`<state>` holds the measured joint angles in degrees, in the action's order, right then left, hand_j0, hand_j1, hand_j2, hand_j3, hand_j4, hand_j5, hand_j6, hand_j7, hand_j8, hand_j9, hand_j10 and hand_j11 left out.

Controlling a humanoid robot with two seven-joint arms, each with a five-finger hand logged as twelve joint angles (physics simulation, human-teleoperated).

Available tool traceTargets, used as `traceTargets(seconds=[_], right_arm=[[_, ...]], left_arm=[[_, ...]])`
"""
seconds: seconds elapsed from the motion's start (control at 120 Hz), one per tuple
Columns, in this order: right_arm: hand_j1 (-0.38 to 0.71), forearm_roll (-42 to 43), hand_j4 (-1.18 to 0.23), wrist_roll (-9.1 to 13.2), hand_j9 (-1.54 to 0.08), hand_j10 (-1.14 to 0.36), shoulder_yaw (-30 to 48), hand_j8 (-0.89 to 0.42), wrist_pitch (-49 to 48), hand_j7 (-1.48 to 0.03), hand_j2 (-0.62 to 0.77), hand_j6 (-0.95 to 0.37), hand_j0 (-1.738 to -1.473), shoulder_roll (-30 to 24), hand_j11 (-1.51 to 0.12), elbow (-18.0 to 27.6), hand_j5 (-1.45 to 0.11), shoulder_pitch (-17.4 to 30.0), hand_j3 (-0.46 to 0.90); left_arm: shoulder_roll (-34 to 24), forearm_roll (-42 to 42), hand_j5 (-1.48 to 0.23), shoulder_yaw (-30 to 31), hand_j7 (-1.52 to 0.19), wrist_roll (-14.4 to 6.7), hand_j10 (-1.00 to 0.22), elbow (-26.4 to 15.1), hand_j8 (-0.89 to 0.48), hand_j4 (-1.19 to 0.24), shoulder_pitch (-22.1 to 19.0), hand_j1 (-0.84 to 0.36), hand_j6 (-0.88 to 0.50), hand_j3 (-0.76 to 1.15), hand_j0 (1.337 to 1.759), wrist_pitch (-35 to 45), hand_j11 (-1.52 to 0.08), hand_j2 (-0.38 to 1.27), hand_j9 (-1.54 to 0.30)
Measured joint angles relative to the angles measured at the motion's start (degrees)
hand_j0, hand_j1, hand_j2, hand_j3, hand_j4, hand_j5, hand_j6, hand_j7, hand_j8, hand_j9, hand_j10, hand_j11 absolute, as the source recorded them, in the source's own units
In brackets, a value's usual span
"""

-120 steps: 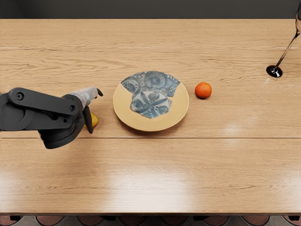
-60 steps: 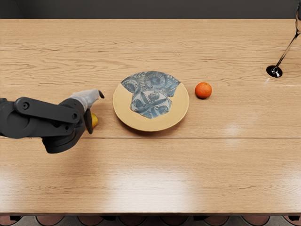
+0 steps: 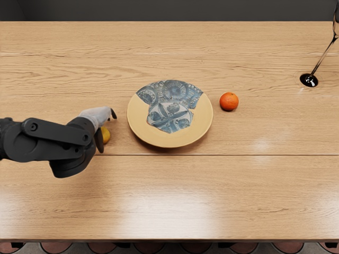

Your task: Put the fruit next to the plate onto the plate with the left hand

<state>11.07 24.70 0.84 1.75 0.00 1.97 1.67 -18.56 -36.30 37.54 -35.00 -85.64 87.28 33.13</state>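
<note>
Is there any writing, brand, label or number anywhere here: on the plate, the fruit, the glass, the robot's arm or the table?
None: no word, number or sign can be read anywhere in the picture.
The plate bears only a blue-grey ornamental pattern, no letters.
The orange, the yellow fruit, the glass, the left hand and the table carry no markings.

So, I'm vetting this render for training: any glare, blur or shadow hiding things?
Head view: sharp throughout, no blur; pale glare patches on the table near its front edge and right of the plate, covering nothing; shadows faint. Only the left hand hides most of the yellow fruit.
</note>
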Motion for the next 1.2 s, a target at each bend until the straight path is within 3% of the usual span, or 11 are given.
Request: traceTargets(seconds=[1.2], right_arm=[[-0.35, 0.0, 0.0, 0.0, 0.0, 0.0, 0.0, 0.0, 0.0, 0.0, 0.0, 0.0, -1.658, 0.0, 0.0, 0.0, 0.0, 0.0, 0.0]], left_arm=[[-0.6, -0.7, -0.63, 0.2, -0.63, 0.0, -0.48, 0.2, -0.48, -0.48, 0.1, -0.21, -0.48, 0.0, 1.658, -0.1, -0.63, 0.13, -0.63]])
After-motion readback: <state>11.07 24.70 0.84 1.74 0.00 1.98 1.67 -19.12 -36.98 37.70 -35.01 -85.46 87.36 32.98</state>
